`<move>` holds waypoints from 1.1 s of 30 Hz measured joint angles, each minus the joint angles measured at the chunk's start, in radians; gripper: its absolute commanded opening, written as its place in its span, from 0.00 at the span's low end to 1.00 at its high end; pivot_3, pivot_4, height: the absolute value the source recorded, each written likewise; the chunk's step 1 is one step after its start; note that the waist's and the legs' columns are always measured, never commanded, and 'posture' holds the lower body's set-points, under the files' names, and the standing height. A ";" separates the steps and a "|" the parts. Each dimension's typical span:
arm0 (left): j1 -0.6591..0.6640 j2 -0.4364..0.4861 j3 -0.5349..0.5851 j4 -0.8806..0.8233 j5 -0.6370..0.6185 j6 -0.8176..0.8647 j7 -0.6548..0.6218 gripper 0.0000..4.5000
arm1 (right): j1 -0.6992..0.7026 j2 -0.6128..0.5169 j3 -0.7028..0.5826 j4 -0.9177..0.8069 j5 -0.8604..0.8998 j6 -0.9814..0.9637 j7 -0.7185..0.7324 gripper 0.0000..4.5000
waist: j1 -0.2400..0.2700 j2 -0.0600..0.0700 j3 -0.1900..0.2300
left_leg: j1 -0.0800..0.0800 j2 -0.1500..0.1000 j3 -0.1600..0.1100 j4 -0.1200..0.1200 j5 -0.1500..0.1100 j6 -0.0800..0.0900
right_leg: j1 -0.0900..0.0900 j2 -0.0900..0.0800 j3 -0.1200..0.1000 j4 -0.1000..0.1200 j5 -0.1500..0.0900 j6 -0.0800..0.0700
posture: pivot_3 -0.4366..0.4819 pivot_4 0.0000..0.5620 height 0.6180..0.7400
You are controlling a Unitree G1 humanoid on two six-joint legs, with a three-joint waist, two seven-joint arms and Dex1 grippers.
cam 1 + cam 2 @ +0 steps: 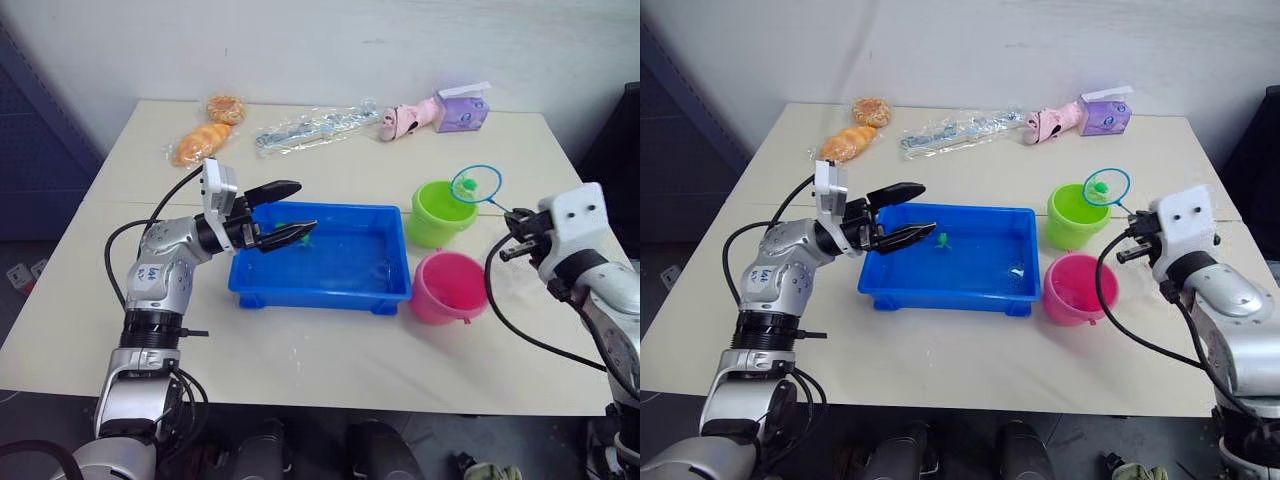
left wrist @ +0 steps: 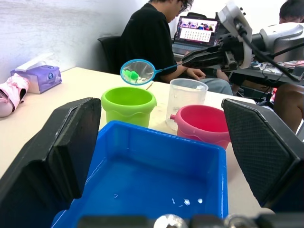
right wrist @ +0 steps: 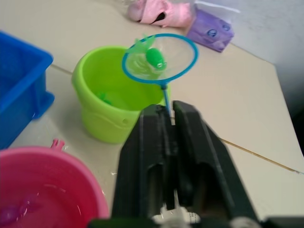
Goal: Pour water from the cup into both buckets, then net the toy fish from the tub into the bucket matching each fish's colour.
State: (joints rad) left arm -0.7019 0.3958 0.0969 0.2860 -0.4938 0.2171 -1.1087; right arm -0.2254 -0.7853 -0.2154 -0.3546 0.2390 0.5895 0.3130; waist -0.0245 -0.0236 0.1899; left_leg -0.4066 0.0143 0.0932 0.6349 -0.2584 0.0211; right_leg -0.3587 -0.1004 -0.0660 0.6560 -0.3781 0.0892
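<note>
Right gripper (image 3: 170, 124): clamped on the thin blue handle of the net (image 3: 160, 58). The blue hoop stands out ahead of your fingertips, above the far rim of the lime green bucket (image 3: 110, 97). A green toy fish (image 3: 156, 58) lies in the mesh.

Net, handling: likely very light and a little whippy on so slim a stick, so expect the hoop to lag and bob when you turn the wrist. Hold low on the handle, as you have it, and tip slowly. The fish is tiny, probably wet and slick, and should slide out easily.

Pink bucket (image 1: 448, 287): just below and inward of your right gripper, touching or nearly touching the green one. Keep the hoop away from it for this fish.

Left gripper (image 1: 283, 213): fingers spread apart, empty, hovering over the left end of the blue tub (image 1: 322, 292). One more green fish (image 1: 941, 240) sits in the tub just beyond those fingertips.

Clear cup (image 2: 187, 97): stands to the right of the two buckets.
</note>
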 measured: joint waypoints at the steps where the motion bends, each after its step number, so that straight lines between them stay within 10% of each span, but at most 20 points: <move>1: 0.000 -0.001 0.000 -0.001 0.000 0.000 0.002 0.97 | 0.001 -0.018 0.027 0.024 -0.039 -0.044 0.011 0.00 | 0.000 0.000 0.000 | 0.000 0.000 0.000 0.000 0.000 0.000 | 0.000 0.000 0.000 0.000 0.000 0.000 | 0.48 0.27 1.00; 14: 0.017 0.000 -0.008 -0.005 0.008 -0.013 -0.001 0.97 | -0.033 -0.279 0.252 0.256 -0.518 -0.622 0.112 0.00 | -0.001 0.000 0.000 | 0.000 0.000 0.000 0.002 0.000 0.000 | 0.000 0.000 0.000 -0.001 0.000 0.000 | 0.48 0.27 1.00; 33: 0.019 0.005 -0.024 0.024 0.029 -0.075 -0.051 0.97 | -0.166 -0.325 0.296 0.542 -0.807 -1.001 -0.016 0.00 | -0.002 0.000 0.000 | 0.000 0.001 0.000 0.008 0.000 0.000 | 0.001 0.001 0.000 0.001 0.000 0.000 | 0.48 0.27 1.00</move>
State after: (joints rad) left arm -0.6826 0.4012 0.0731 0.3104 -0.4645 0.1424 -1.1602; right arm -0.3912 -1.1101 0.0804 0.1875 -0.5681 -0.4118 0.2972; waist -0.0269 -0.0235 0.1899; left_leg -0.4065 0.0158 0.0930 0.6425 -0.2582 0.0208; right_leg -0.3580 -0.0996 -0.0663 0.6574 -0.3781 0.0892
